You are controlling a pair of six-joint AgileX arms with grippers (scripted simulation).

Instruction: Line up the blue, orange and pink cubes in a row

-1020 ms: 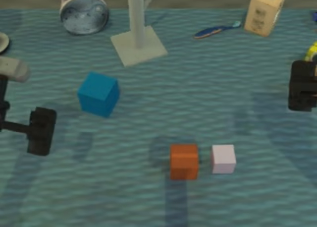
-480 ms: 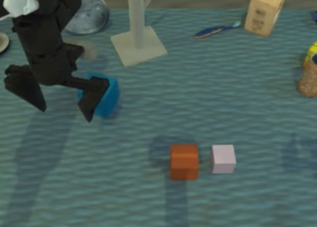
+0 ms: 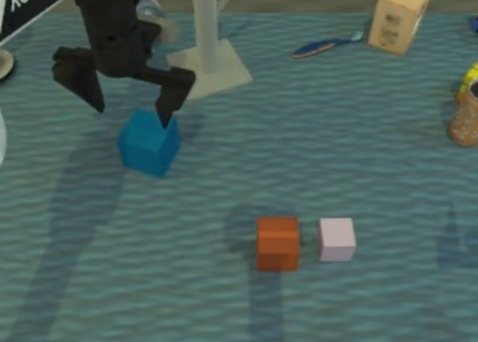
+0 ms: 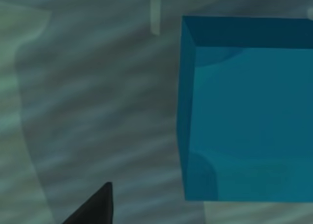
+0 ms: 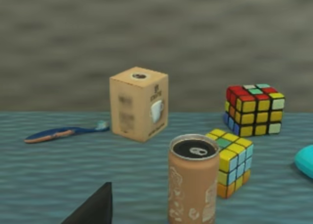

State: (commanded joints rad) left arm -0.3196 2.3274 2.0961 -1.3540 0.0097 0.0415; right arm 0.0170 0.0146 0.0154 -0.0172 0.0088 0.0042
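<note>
The teal-blue cube (image 3: 148, 142) sits at the table's left; it fills much of the left wrist view (image 4: 249, 111). My left gripper (image 3: 130, 114) hangs open just beyond the cube's far edge, one fingertip (image 3: 166, 112) over that edge and the other off to its left. The orange cube (image 3: 278, 243) and the smaller pale pink cube (image 3: 337, 239) stand side by side at the front centre, a small gap between them. My right gripper is outside the top view; its wrist view shows one dark fingertip (image 5: 98, 209), with nothing held.
A white stand base (image 3: 209, 67) lies just right of the left gripper. A tan carton (image 3: 399, 17), a toothbrush (image 3: 325, 47) and a metal container (image 3: 128, 22) line the back. A brown can (image 5: 193, 182) and two puzzle cubes (image 5: 254, 109) (image 5: 232, 160) stand at the right edge.
My left arm swung in from the left, passed over the blue cube and now sits higher and farther back with its fingers spread. My right arm withdrew from the top view. The cubes stayed put.
</note>
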